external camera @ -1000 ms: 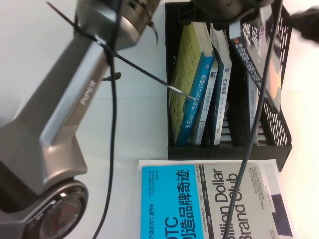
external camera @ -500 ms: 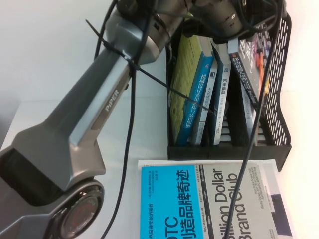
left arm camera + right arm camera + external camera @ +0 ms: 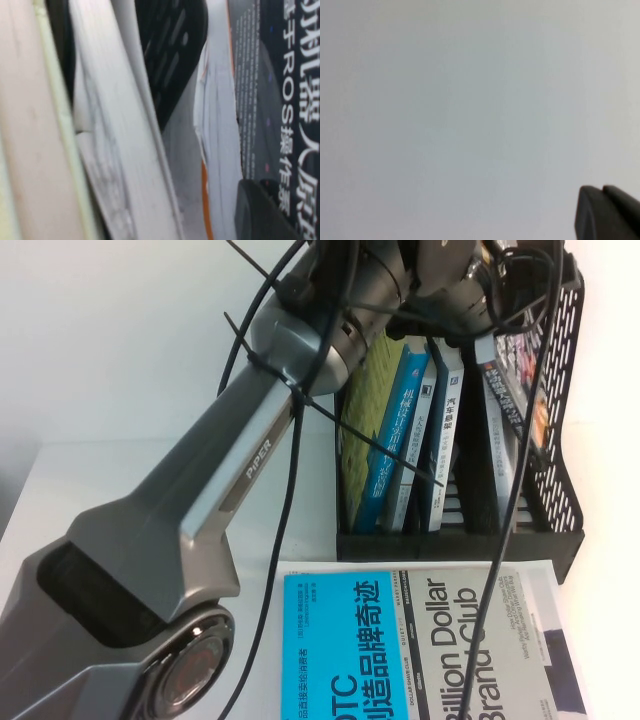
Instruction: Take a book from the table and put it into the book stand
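The dark navy book (image 3: 517, 390) with white title and orange shapes is held aslant, partly in the right-hand slot of the black book stand (image 3: 560, 510). My left gripper (image 3: 487, 312) is at the top of the stand, mostly hidden behind its own arm and cables. In the left wrist view one of its fingers (image 3: 265, 210) presses on the book's cover (image 3: 280, 100), so it is shut on the book. My right gripper (image 3: 607, 215) is shut and empty over the bare white table (image 3: 445, 110); it is outside the high view.
Several other books (image 3: 400, 430) fill the stand's left slots. A cyan-blue book (image 3: 340, 650) and a grey "Billion Dollar Brand Club" book (image 3: 470, 650) lie flat on the table (image 3: 120, 470) in front of the stand. The left arm (image 3: 230, 490) spans the middle.
The left arm has swung toward the stand. The navy book has gone from leaning over the right side wall to deeper in the right slot, still aslant.
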Robot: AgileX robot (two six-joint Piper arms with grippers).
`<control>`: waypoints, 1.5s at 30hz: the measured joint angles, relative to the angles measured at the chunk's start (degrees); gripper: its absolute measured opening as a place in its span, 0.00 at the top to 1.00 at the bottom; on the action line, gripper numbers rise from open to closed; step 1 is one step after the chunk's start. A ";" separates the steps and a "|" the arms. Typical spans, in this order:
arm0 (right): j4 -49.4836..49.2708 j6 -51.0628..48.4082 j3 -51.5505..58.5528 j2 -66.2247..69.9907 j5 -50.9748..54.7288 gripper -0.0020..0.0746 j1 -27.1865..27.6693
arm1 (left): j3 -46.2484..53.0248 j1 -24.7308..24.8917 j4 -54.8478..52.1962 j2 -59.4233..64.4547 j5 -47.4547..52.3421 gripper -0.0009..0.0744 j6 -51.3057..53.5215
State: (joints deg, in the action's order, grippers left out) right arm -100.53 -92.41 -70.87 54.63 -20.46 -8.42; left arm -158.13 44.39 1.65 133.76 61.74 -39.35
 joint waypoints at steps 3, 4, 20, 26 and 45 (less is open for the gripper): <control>0.00 -0.10 3.63 -2.13 0.11 0.97 0.00 | -0.46 0.00 1.38 0.62 -0.80 0.84 -0.13; -0.10 -0.10 5.03 -2.76 0.11 0.97 0.00 | -0.57 0.00 2.16 0.71 -1.20 0.84 0.25; -0.22 -0.80 16.48 -6.26 3.52 0.97 0.00 | -0.59 -0.19 5.87 1.06 -2.13 0.61 5.96; -0.22 -3.93 18.70 -6.36 5.45 0.97 0.00 | -0.59 -0.19 7.00 1.44 -4.69 0.42 11.50; 4.21 5.05 36.77 -6.36 36.48 0.97 0.00 | -0.10 -1.99 -20.68 -17.65 4.37 0.98 21.54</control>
State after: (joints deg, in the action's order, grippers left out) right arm -96.32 -87.36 -34.10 48.28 16.02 -8.42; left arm -158.23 42.40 -19.03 116.11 66.11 -17.81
